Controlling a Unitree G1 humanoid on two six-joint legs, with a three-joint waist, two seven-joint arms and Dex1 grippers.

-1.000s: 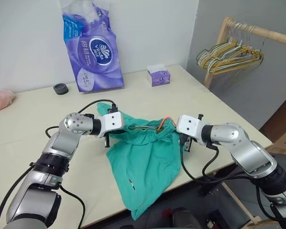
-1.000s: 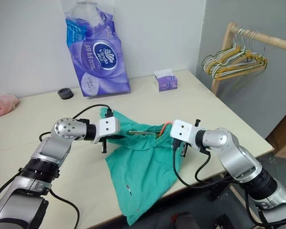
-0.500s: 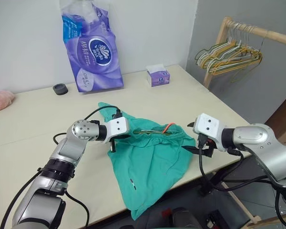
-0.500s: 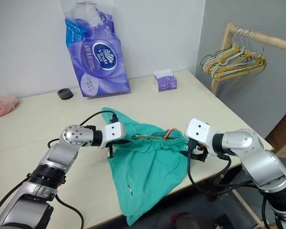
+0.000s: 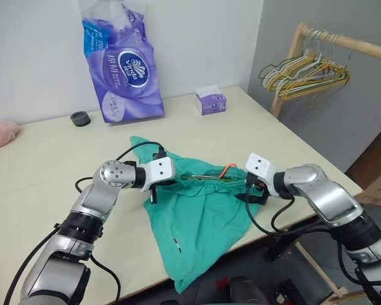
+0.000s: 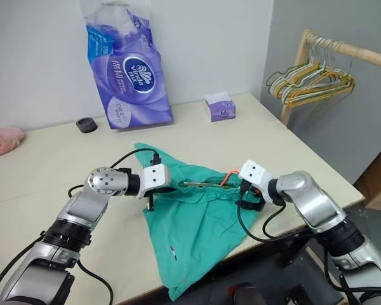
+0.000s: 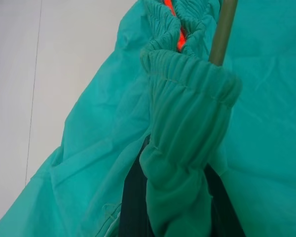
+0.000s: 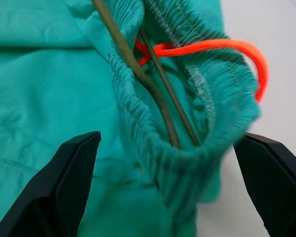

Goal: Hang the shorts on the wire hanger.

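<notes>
Shorts point(image 5: 197, 213) lie on your bench point(image 5: 44, 171), one leg draped over the near edge. In your head view, the left gripper point(image 5: 153, 194) is clamped on the waistband's left end. Left wrist view: gathered waistband pinched between its fingers, wire hanger point(image 7: 222, 34) beside. Right wrist view: right gripper point(image 8: 172, 163) spread wide around the waistband's right end, holding nothing.

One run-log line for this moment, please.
left claw: shut on shorts waistband | right claw: open, straddling waistband end | wire hanger: inside waistband | shorts on table
</notes>
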